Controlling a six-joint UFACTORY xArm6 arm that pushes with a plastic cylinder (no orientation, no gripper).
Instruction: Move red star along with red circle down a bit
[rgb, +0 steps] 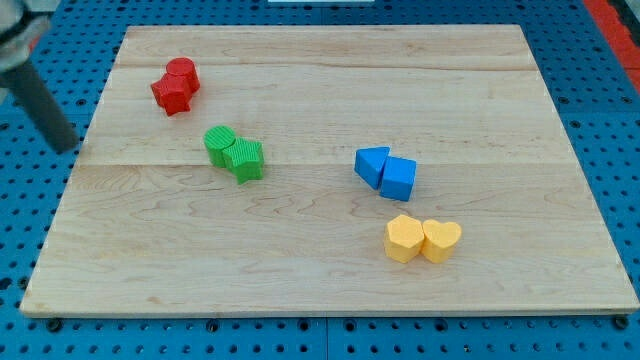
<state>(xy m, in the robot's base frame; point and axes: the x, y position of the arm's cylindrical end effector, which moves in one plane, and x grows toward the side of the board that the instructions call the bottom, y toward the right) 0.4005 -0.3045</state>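
Resting near the board's top-left corner, the red star (170, 95) and red circle (183, 72) touch, circle above. Judged step: approach, nothing yet pushed. My tip (68, 146) sits off the wooden board (320, 270) at the view's left, well apart from both; no claw is fitted. The next move calls for circling above the circle, then pushing downward. Count: two red, two green, two blue, two yellow blocks.

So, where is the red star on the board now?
The red star lies near the board's top-left corner, touching the red circle just above it; the green pair lies below and to the right.
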